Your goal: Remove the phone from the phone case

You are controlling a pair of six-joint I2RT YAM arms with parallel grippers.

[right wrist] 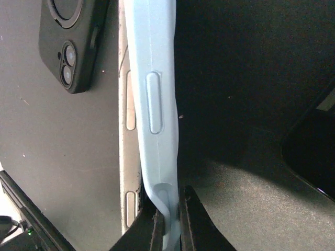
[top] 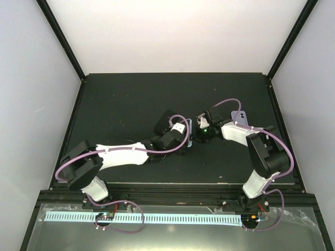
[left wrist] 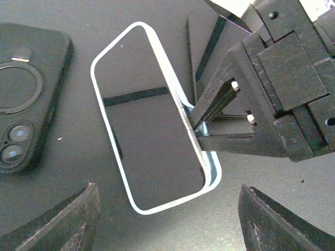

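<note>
The phone (left wrist: 149, 130) stands on its long edge on the dark table in a light blue case (left wrist: 213, 175). My right gripper (left wrist: 201, 125) is shut on the case's right rim, which stands away from the phone at the lower right corner. In the right wrist view the blue case wall (right wrist: 154, 104) is pinched at my right gripper (right wrist: 170, 227), and the phone's silver side (right wrist: 130, 104) shows beside it. My left gripper (left wrist: 167, 209) is open, its fingers (left wrist: 78, 214) near the phone without touching it. In the top view both grippers meet at mid-table, left (top: 180, 137) and right (top: 200, 125).
A second phone in a black case (left wrist: 26, 99) lies camera side up just left of the blue one; it also shows in the right wrist view (right wrist: 73, 42). A lilac phone (top: 244, 116) lies beside the right arm. A dark glossy object (right wrist: 314, 157) sits at the right edge.
</note>
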